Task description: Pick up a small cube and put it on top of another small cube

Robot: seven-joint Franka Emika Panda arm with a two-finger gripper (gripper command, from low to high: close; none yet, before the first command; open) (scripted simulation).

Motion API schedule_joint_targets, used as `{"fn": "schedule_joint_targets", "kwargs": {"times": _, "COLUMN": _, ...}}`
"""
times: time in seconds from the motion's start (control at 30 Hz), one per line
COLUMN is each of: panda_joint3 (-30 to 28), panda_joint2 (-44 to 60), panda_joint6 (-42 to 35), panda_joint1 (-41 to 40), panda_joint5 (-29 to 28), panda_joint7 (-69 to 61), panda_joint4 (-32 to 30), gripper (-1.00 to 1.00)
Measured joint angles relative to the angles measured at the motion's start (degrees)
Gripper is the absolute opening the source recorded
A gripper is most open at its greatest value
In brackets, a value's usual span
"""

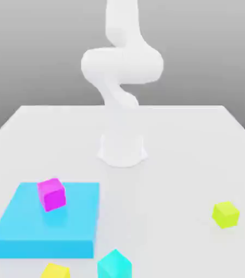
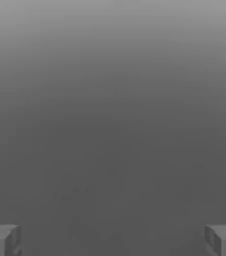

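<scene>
The white robot arm point(image 1: 121, 70) stands upright at the back of the pale grey worktop point(image 1: 173, 163), and its pincer point(image 2: 113, 240) is spread wide and empty, both grey fingertips point(image 2: 2, 240) bracketing bare grey ground in the hand view. The step is the reach, so the pincer should come down squarely over the small bright-yellow cube point(image 1: 55, 270), far forward of it, beside the flat cyan slab point(image 1: 48, 222). That cube is cut off by the frame edge. The pincer itself is hard to pick out in the exterior view.
</scene>
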Motion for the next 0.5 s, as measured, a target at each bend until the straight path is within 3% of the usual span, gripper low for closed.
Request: {"fn": "schedule_joint_targets", "kwargs": {"times": 0.5, "panda_joint3": -4.6, "panda_joint2": 31.5, "panda_joint6": 9.2, "panda_joint1": -2.0, "panda_joint5": 2.2, "panda_joint7": -1.2, "panda_joint4": 0.8, "gripper": 0.00}}
